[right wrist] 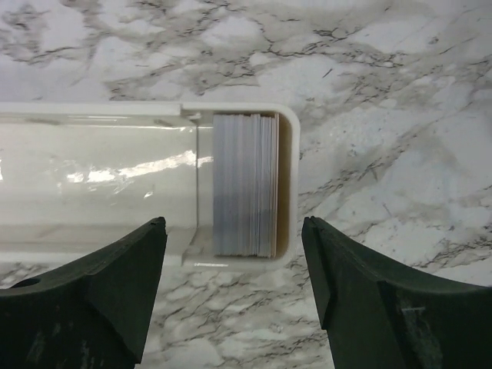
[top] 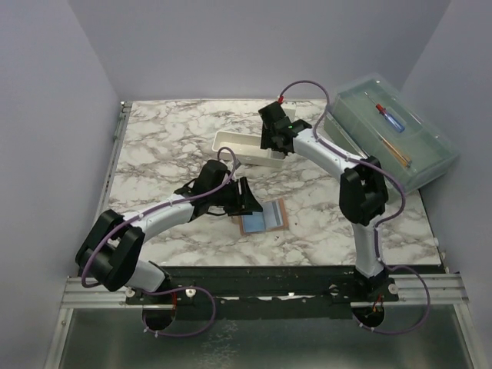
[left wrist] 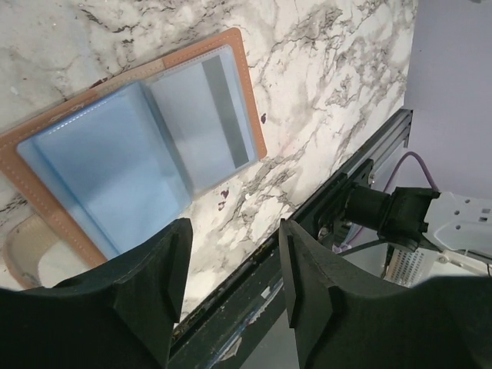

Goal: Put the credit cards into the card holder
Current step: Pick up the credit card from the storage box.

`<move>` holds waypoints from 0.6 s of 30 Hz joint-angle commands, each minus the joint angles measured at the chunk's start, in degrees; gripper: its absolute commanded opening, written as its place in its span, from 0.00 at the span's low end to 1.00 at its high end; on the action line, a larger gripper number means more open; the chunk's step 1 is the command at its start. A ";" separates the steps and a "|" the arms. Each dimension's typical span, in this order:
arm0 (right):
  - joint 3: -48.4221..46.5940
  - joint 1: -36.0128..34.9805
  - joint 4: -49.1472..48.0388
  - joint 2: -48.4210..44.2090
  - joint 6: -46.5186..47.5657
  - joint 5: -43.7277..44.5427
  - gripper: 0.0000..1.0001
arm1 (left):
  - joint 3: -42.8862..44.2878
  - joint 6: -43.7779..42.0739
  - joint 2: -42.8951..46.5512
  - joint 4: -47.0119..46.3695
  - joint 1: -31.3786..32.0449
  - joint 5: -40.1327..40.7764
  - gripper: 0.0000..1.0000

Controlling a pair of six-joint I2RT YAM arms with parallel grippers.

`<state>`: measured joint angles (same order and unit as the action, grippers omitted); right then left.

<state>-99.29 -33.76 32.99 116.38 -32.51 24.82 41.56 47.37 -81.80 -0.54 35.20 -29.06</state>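
Note:
The card holder (top: 264,217) lies open on the marble, with a tan rim and two blue-grey panels (left wrist: 115,169). One pale credit card (left wrist: 201,123) with a grey stripe lies flat on its right panel. My left gripper (top: 247,197) hovers at the holder's left edge, open, with nothing between its fingers (left wrist: 234,265). A stack of credit cards (right wrist: 246,184) stands on edge in the right end of the white tray (top: 234,144). My right gripper (top: 278,141) hangs open above that end, its fingers (right wrist: 234,257) astride the stack and apart from it.
A large clear lidded box (top: 393,132) with a red-and-blue tool inside stands at the back right. The table's near edge and black rail (left wrist: 330,204) run just below the holder. Lilac walls close in the left, back and right.

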 commanded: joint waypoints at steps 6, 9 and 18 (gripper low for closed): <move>-16.63 0.15 11.99 13.42 8.12 13.02 0.78 | 0.96 -4.04 4.02 6.07 -0.48 -0.39 0.56; -19.36 0.11 14.50 16.27 8.24 12.72 0.77 | 0.89 -4.09 4.60 6.07 -0.48 -0.25 0.57; -17.48 0.15 13.99 17.10 8.76 9.95 0.76 | 0.76 -4.40 4.64 6.07 -0.53 0.38 0.57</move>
<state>-117.05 -33.76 44.84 132.14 -24.29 34.02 41.56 44.03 -78.24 4.91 34.76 -29.04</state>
